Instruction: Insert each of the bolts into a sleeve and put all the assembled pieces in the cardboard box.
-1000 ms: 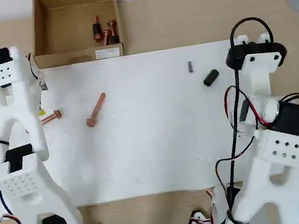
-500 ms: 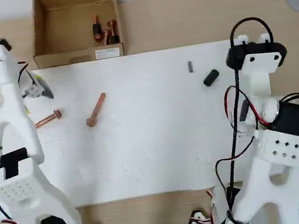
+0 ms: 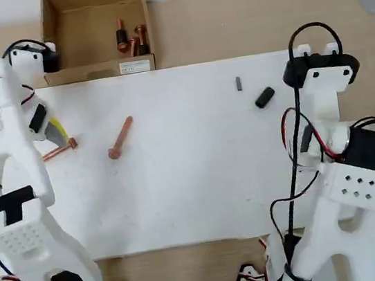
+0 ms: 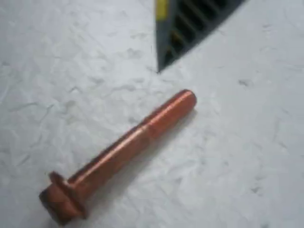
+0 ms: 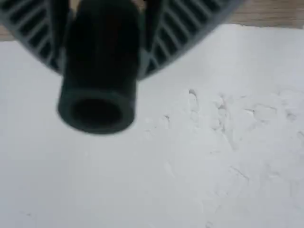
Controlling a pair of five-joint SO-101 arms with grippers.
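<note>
- cardboard box: butts against the far edge of the white mat, toward the mat's left corner.
- assembled pieces: a few copper-and-black ones, bunched inside the box on the side nearer the mat's middle.
- left gripper: hangs over the mat's left edge, nearer the far corner than the near one. Released, jaws apart, grips nothing.
- first bolt: copper, lies flat at the mat's left edge just beside the left gripper, head toward the mat's middle.
- Left wrist view: dark finger with a yellow strip, tip just off the first bolt's plain end, apart from it.
- second bolt: copper, flat on the mat, further in from the left edge, slanted with head toward the mat's near edge. Well apart from the first bolt.
- right gripper: clenched on the held sleeve, black, open bore toward the wrist camera. Hangs above the mat near one edge, with a strip of wooden table past that edge.
- loose sleeve: black, lies on the mat near the far-right corner, close beside the right arm.
- small dark piece: on the mat between the loose sleeve and the far edge, too small to identify.
</note>
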